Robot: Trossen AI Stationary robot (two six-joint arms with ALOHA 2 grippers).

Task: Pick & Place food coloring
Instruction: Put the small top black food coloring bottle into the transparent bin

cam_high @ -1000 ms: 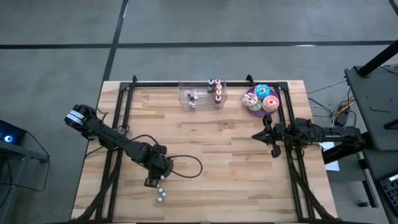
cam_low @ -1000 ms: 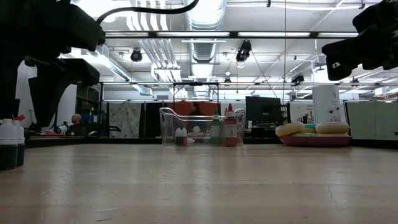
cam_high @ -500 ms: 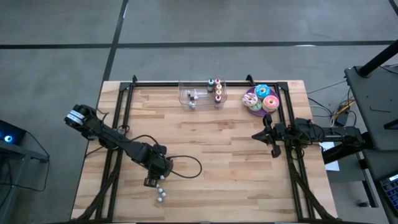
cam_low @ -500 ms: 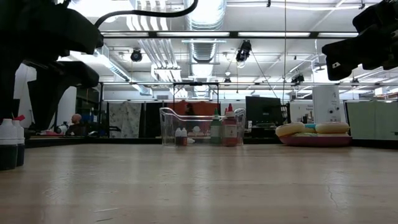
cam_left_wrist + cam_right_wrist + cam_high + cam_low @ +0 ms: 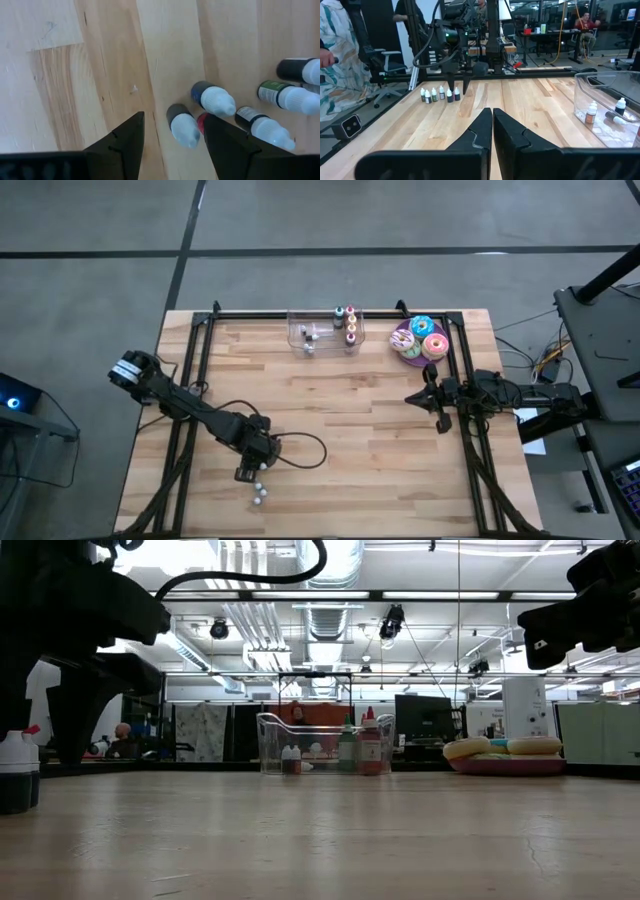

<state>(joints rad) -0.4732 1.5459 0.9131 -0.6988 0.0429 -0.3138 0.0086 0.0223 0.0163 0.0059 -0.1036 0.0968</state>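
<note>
While its fingers stand spread on either side of one bottle, the left gripper [image 5: 172,117] hangs over a cluster of white-capped dropper bottles [image 5: 212,99] of food coloring near the near-left part of the wooden table [image 5: 380,470]. From above, those bottles are only a few pale dots just beside the gripper, part of the cluster hidden under it. The left wrist view shows five, with one cut off at the frame's edge; the right wrist view, looking across the table, shows a row of six. At table height only a bottle or two appear at the far left, cropped by the frame, and the left arm is a dark silhouette.

At the far edge, a clear plastic bin [image 5: 322,332] holds at least two more white-capped bottles, hard to make out from above. Five coloured-cap bottles [image 5: 347,322] stand upright at its right end; whether they are inside or just outside the wall cannot be told. Farther right, frosted doughnuts [image 5: 424,337] sit on a purple plate [image 5: 400,340]. The right gripper [image 5: 415,397], fingers pressed together and holding nothing, waits above the table's right side.

Compared with a second ago, the left arm has edged slightly lower, its cable loop shifting with it; the bottles, bin and right arm have not moved.
</note>
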